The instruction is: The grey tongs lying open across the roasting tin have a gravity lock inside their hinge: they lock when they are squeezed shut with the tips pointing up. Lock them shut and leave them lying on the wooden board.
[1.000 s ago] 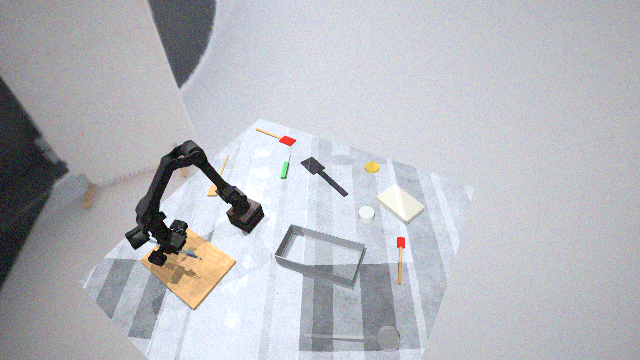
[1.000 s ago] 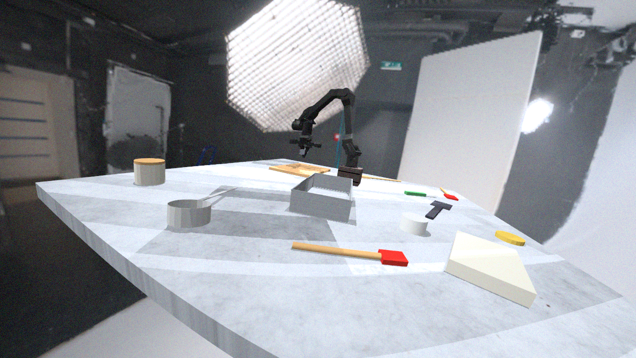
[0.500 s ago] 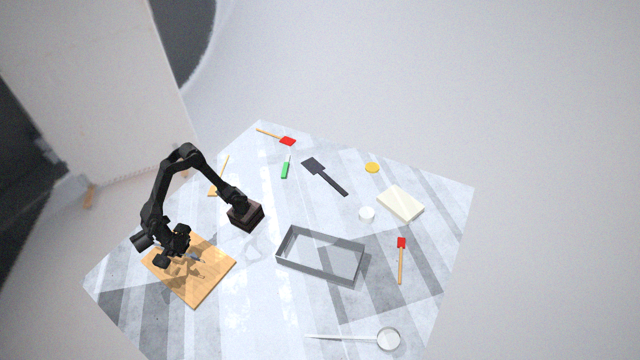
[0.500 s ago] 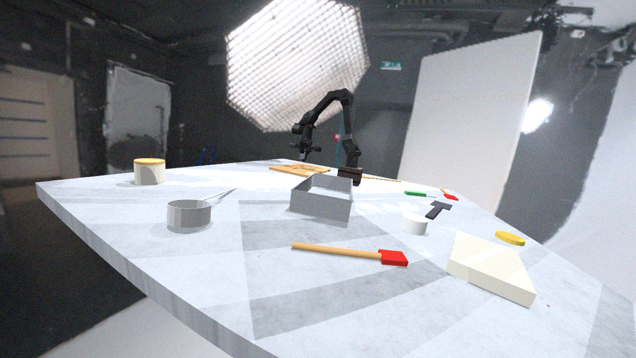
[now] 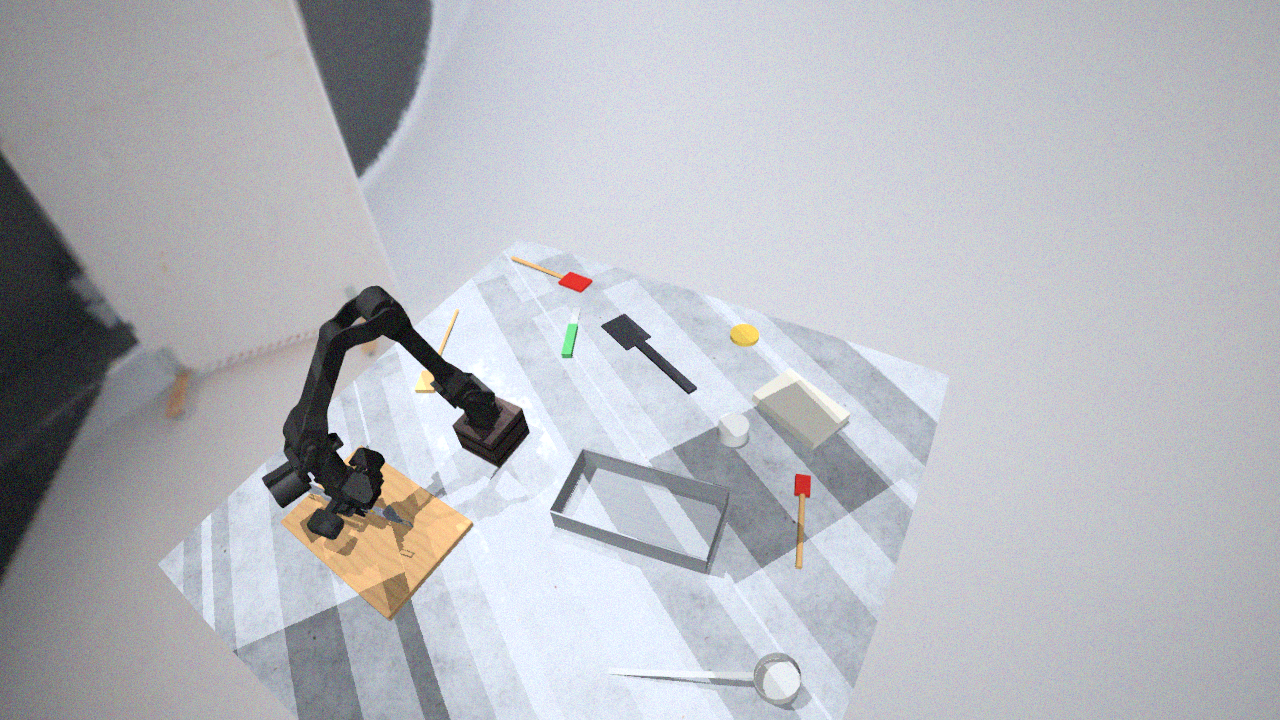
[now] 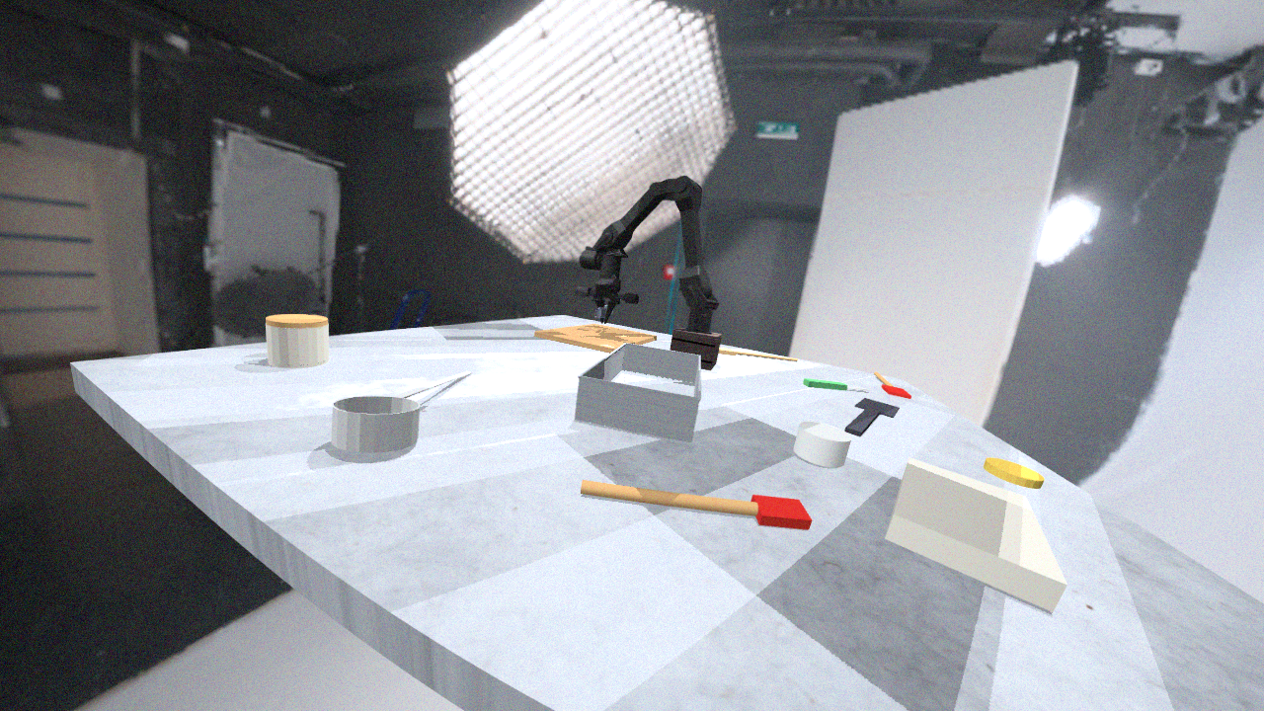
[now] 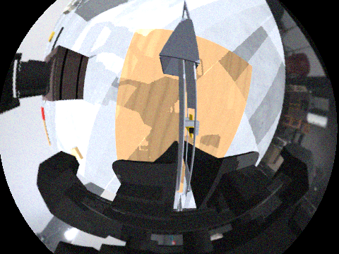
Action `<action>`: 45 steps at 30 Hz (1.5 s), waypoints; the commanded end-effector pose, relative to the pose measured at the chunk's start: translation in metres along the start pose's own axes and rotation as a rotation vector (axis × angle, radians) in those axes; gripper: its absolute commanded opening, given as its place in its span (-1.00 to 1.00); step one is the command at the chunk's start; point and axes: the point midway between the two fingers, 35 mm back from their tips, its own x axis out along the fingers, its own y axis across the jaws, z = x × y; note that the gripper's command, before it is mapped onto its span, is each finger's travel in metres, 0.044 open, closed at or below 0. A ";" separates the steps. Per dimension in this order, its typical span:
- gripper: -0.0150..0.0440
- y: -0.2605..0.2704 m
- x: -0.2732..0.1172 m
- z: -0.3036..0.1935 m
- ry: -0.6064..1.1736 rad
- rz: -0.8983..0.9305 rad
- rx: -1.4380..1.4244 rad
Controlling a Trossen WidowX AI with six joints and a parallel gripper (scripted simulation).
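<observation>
The grey tongs (image 5: 393,516) (image 7: 181,46) are held in my gripper (image 5: 361,512) (image 6: 603,314) (image 7: 179,143), which is shut on their arms. In the wrist view their wedge-shaped hinge cover and wire loop point away at the top, and the pale tips are at the bottom between the black fingers. The two arms lie close together, with a small grey block and a yellow and black mark beside them. The wooden board (image 5: 438,519) (image 6: 555,335) (image 7: 229,95) is below. The tongs' shadow is offset, so they hang low above it. The lock inside the hinge is hidden.
The empty roasting tin (image 5: 657,480) (image 6: 636,411) stands to the right of the board in the top view. The brown arm base (image 5: 490,429) (image 7: 68,74) is close to the board. A long-handled pan (image 5: 776,677) (image 6: 375,429) and a cream block (image 5: 799,411) (image 6: 963,530) stand farther off.
</observation>
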 end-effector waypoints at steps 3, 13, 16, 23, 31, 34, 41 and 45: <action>0.07 0.000 0.000 0.000 0.000 -0.001 0.000; 0.96 0.000 0.000 0.000 0.000 -0.001 0.000; 1.00 -0.001 -0.002 0.002 0.000 -0.001 0.000; 1.00 0.001 -0.058 0.076 -0.009 -0.002 -0.002; 1.00 0.037 -0.113 0.147 -0.016 -0.001 -0.004; 1.00 0.037 -0.115 0.146 -0.016 -0.001 -0.005; 1.00 0.037 -0.159 0.143 -0.020 -0.012 -0.019; 1.00 0.037 -0.160 0.143 -0.020 -0.012 -0.020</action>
